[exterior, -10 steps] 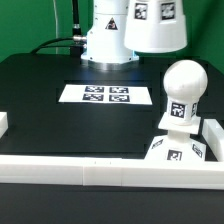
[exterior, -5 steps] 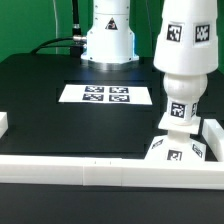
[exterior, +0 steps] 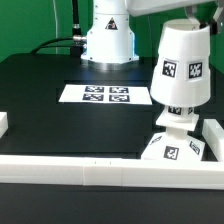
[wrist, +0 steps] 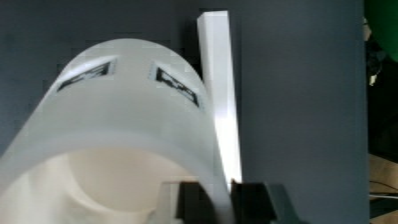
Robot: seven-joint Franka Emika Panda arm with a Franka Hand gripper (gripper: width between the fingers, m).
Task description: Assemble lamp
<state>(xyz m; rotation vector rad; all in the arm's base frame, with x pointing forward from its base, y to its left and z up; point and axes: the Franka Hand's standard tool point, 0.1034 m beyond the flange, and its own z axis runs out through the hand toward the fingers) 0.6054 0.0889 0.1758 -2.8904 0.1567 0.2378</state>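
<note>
The tapered white shade (exterior: pixel 183 68) with square tags hangs at the exterior view's right, over the bulb. Only the bulb's lower neck (exterior: pixel 171 122) shows beneath it; its round head is hidden inside. The bulb stands on the low square base (exterior: pixel 174 149) near the front rail. In the wrist view my gripper (wrist: pixel 222 203) is shut on the shade's wall (wrist: pixel 107 130), one black finger (wrist: pixel 192 203) inside the rim and one outside. In the exterior view the gripper is mostly cut off at the top edge.
The marker board (exterior: pixel 105 95) lies flat mid-table. White edge rails run along the front (exterior: pixel 70 170), the exterior view's left (exterior: pixel 3 125) and right (exterior: pixel 213 133); one rail also shows in the wrist view (wrist: pixel 217 80). The arm's white pedestal (exterior: pixel 108 40) stands behind.
The shade has come down from above and to the exterior view's right. One second ago the bulb's round head was bare; now the shade covers it.
</note>
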